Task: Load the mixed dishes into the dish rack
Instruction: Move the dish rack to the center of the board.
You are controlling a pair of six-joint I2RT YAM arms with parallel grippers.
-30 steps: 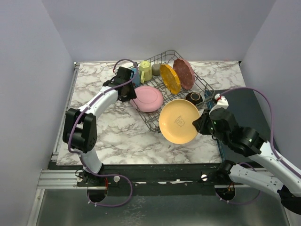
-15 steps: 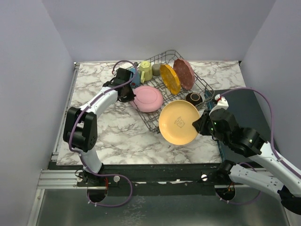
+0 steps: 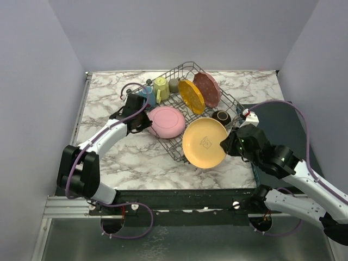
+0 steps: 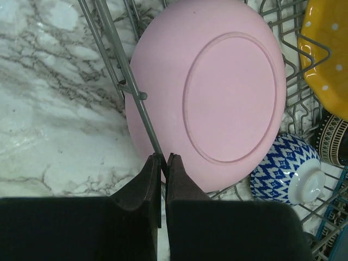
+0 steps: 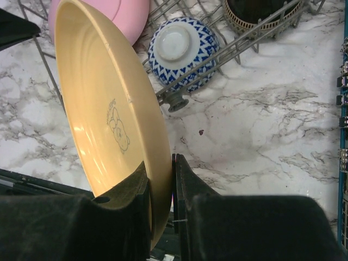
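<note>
Dish rack (image 3: 182,109): found askew on the marble table (image 3: 103,98), toward the far side. Saw the left gripper (image 4: 163,159) closed tight on a wire of its left rim, just beside the pink plate (image 4: 217,92) inside. Saw the right gripper (image 5: 161,163) clamped on the pale yellow plate (image 5: 109,109), held on edge at the rack's near side, near the overturned blue-white bowl (image 5: 182,51).
</note>
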